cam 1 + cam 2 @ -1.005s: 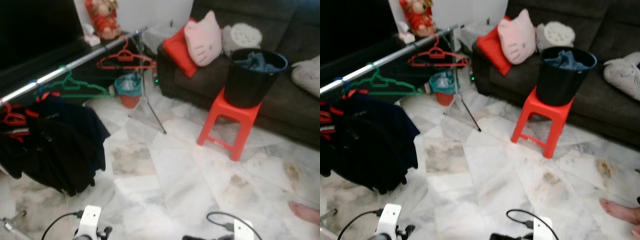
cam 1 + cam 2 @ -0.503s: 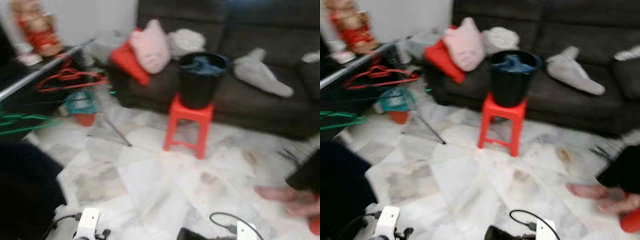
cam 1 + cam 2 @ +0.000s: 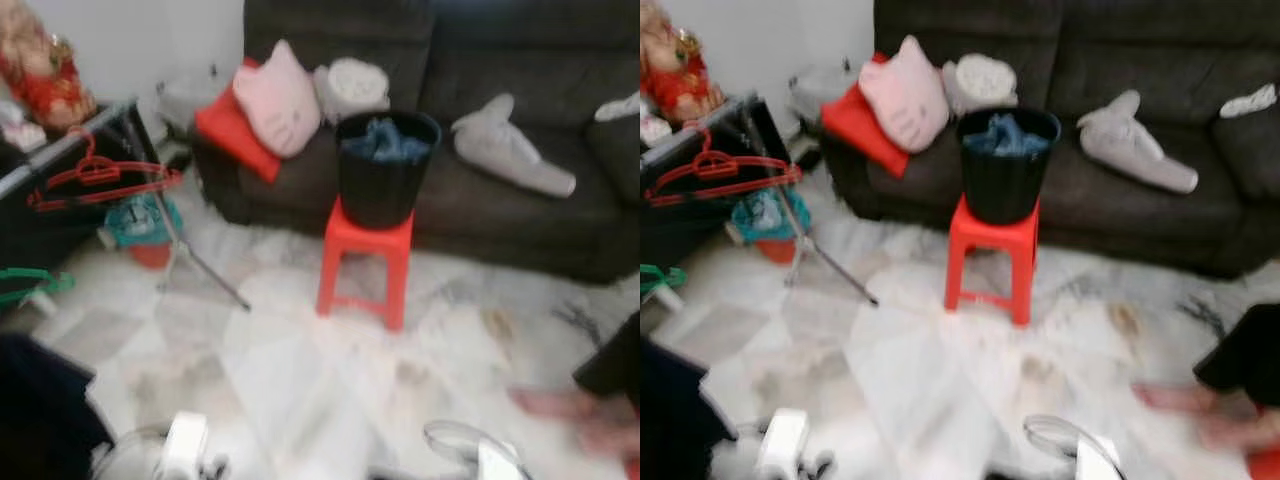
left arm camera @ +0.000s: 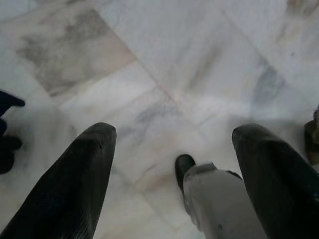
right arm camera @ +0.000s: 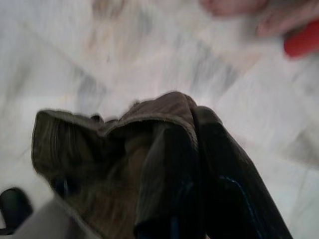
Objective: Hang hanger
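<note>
The white marble floor holds a red stool at twelve o'clock, a rack leg at ten, and a person's bare foot at four.

- Head stereo pair: high, angled forward and down across marble floor toward dark sofa. Both eyes share red stool, black bucket; right eye offset slightly. Blurred.
- Left wrist: close, straight down past its fingers at floor tiles.
- Right wrist: close, down along fingers onto brown cloth, floor behind.
</note>
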`<state>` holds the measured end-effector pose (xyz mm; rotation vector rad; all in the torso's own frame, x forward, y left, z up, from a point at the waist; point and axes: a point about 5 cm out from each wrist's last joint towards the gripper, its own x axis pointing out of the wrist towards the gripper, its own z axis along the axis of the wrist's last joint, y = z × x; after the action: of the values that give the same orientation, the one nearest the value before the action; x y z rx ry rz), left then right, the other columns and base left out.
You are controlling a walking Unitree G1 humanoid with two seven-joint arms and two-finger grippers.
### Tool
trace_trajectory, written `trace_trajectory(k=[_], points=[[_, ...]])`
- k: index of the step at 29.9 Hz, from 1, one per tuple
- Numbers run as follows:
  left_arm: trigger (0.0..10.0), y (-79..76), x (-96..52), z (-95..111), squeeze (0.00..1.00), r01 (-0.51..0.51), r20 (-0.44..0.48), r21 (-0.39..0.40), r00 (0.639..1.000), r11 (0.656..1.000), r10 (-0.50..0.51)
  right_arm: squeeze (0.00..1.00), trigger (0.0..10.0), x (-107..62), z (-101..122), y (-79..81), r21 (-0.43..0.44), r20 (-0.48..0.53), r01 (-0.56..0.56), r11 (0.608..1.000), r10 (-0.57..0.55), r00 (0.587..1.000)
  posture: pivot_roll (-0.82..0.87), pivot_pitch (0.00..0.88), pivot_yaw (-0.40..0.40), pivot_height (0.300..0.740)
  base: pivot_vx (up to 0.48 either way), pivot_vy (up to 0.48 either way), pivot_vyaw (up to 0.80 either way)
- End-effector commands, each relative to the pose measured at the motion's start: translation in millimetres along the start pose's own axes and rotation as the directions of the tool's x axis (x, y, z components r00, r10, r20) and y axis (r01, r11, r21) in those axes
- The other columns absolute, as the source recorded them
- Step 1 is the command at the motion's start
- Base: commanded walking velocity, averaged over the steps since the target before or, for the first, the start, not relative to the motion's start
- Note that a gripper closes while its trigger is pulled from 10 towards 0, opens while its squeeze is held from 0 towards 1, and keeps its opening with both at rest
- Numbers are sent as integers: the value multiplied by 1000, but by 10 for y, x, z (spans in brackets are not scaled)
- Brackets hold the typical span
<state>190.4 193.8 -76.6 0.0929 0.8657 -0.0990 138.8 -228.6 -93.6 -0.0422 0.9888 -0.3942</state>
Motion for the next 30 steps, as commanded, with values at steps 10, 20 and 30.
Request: trace_trajectory(k=[10,20,30], points=[[10000,109,-21,-15,0,-28,-9,20,1000,999,29,0,10000,3,135,122,-41,66,-26,999,29,997,46,0,2,740,295,0,290],[10000,97,-17,-6,0,-25,-4,22,1000,999,25,0,10000,1,114,117,-22,55,-16,1000,18,998,43,0,3,740,295,0,400],[10000,98,-15,10,0,-22,4,22,1000,1000,22,0,10000,2,120,114,-23,57,-14,1000,15,998,43,0,2,740,295,0,0]])
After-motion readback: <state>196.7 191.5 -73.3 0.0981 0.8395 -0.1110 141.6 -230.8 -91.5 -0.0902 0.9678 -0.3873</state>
